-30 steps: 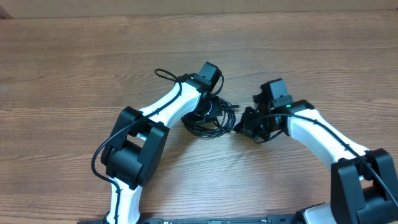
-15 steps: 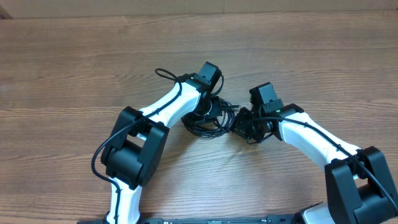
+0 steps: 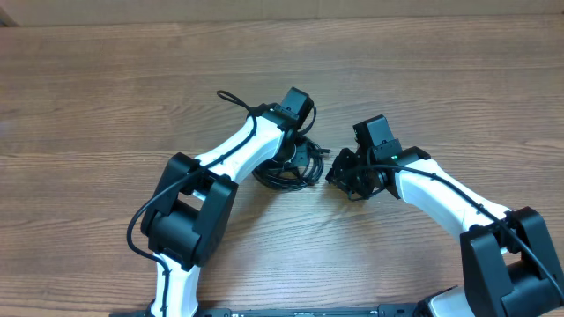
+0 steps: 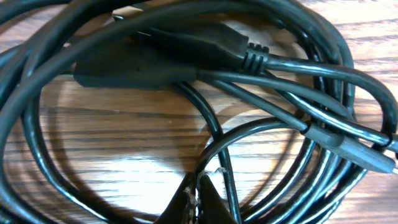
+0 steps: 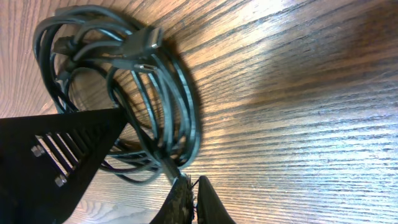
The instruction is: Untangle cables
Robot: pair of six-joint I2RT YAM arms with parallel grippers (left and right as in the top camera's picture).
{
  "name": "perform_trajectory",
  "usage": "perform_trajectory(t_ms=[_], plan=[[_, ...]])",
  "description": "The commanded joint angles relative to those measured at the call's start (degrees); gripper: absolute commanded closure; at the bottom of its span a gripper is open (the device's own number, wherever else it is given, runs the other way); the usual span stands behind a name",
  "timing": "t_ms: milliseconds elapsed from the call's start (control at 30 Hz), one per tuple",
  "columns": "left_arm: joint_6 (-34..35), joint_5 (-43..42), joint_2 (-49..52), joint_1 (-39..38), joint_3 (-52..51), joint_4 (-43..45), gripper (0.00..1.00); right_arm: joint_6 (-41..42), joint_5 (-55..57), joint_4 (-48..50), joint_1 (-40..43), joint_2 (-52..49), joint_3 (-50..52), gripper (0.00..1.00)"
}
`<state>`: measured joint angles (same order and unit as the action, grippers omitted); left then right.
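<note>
On the left of the overhead view, the left arm's white links and black joints cover much of the wooden table [image 3: 97, 79]. A thicker black wire [image 3: 231, 102] loops off that arm near its wrist. The left gripper [image 3: 293, 157] is mostly hidden under its own wrist there. From the left wrist view we see the left gripper [image 4: 196, 200] cut off at the bottom edge, its tips pressed together on a thin strand that curves down into them.

The cables [image 3: 286, 176] lie in a dark coil on the table between the two arms, half tucked under the left wrist. Close up, the cables [image 4: 261, 62] fill the picture as overlapping loops with two moulded plug bodies lying across the top. We cannot follow any single cord, as the loops run off every edge.

In the right wrist view the cables [image 5: 177, 106] lie on the upper left, a plug end lying on top. A black slotted part [image 5: 65, 146] blocks their lower left. The right gripper [image 5: 190, 194] is clenched on one strand at the coil's near edge. From overhead, the right gripper [image 3: 339, 174] sits just beside the coil, blurred into a dark mass.
</note>
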<state>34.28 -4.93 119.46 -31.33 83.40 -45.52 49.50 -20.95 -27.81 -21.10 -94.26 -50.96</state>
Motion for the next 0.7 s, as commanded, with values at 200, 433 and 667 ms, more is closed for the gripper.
perform_trajectory(t_ms=[200, 433, 667], plan=[[-0.4, 13.5, -3.8, -3.4, 2.1, -4.3, 0.96, 0.0, 0.6, 0.3, -0.2, -0.4, 0.4, 0.96], [3.8, 20.5, -6.9, -4.6, 3.6, -8.9, 0.96, -0.3, 0.6, 0.3, -0.2, -0.4, 0.4, 0.96], [8.4, 15.5, -6.6, -4.5, 3.4, -8.5, 0.91, -0.4, 0.6, 0.3, -0.2, -0.4, 0.4, 0.96]])
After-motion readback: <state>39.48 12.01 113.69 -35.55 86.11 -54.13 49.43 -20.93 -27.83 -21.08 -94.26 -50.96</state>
